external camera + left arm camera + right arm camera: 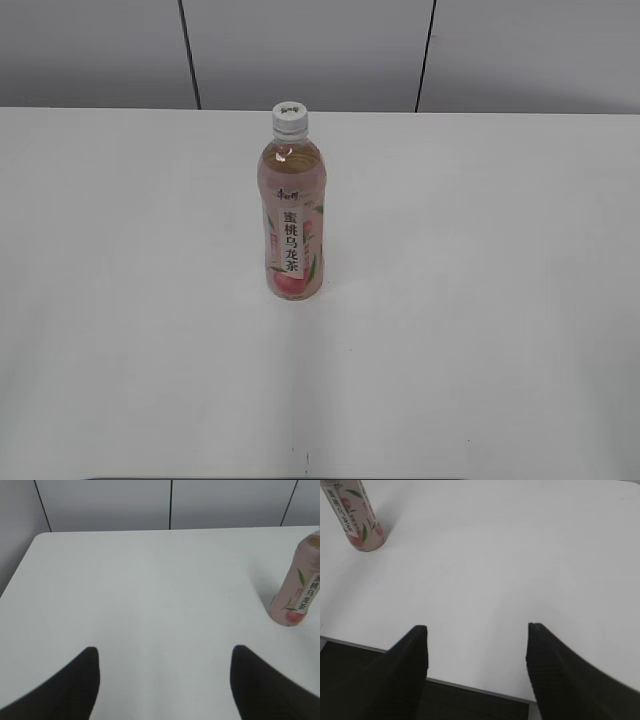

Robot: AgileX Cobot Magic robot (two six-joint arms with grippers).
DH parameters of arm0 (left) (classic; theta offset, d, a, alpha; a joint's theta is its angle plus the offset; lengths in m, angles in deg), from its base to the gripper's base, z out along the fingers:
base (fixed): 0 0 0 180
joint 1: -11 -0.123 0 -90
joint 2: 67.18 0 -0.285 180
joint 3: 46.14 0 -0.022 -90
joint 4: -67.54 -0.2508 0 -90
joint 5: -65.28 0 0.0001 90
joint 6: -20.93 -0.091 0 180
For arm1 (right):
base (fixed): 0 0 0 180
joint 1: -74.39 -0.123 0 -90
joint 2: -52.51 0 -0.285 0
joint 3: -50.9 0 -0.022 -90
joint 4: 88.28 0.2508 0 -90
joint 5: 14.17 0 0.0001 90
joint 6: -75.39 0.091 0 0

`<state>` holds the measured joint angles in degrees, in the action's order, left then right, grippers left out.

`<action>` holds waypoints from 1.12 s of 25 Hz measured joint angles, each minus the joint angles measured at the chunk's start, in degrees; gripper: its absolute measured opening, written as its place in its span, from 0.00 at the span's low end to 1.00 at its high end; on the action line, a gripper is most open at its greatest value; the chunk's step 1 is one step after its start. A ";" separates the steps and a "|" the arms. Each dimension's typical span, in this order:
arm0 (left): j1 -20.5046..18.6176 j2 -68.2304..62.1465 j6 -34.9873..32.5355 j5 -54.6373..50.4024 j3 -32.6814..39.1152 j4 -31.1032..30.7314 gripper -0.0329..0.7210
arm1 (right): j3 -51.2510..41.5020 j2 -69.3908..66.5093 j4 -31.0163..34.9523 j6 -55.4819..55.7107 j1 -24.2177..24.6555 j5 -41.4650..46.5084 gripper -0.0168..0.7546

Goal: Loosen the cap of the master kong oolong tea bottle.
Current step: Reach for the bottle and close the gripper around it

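Observation:
The master kong oolong tea bottle (291,225) stands upright near the middle of the white table, with amber tea, a pink peach label and a white strip of black characters. Its white cap (289,117) sits on top. The bottle also shows at the right edge of the left wrist view (297,590) and at the top left of the right wrist view (355,517); the cap is out of frame in both. My left gripper (165,652) is open and empty, left of the bottle. My right gripper (477,627) is open and empty over the table's front edge. Neither gripper shows in the exterior view.
The white table (480,300) ends at a grey panelled wall (300,50) behind. Its rounded far left corner (42,535) shows in the left wrist view. The front edge (470,687) with dark floor below shows in the right wrist view.

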<state>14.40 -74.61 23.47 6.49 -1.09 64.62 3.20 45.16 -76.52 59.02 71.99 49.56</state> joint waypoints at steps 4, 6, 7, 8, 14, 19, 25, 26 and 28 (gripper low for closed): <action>0.00 0.00 0.00 0.00 0.00 0.00 0.70 | 0.00 0.00 0.00 0.00 0.00 0.00 0.63; 0.00 0.00 0.00 0.00 0.00 0.00 0.70 | 0.00 0.00 0.00 0.00 0.00 0.00 0.63; 0.00 0.00 0.00 0.00 0.00 0.00 0.70 | 0.00 0.00 0.00 0.00 0.00 0.00 0.63; 0.00 0.00 0.00 0.00 0.00 0.00 0.70 | 0.00 0.00 0.00 0.00 0.00 0.00 0.63; 0.00 0.00 0.00 0.00 0.00 0.10 0.70 | 0.00 0.00 0.00 0.00 0.00 0.00 0.63; 0.00 0.00 0.00 0.00 0.00 0.24 0.70 | 0.00 0.00 0.00 0.00 0.00 0.00 0.63; 0.00 0.00 0.00 0.00 0.00 2.24 0.70 | 0.00 0.00 -0.06 0.00 0.00 0.00 0.63; 0.00 0.00 0.00 0.00 0.00 2.30 0.70 | 0.00 0.00 -0.06 0.00 0.00 0.00 0.63; 0.00 0.00 0.00 0.00 0.00 2.39 0.70 | 0.00 0.00 -0.06 0.00 0.00 0.00 0.63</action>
<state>14.40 -74.61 23.47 6.49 -1.09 67.00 3.20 45.16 -76.57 59.02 71.99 49.56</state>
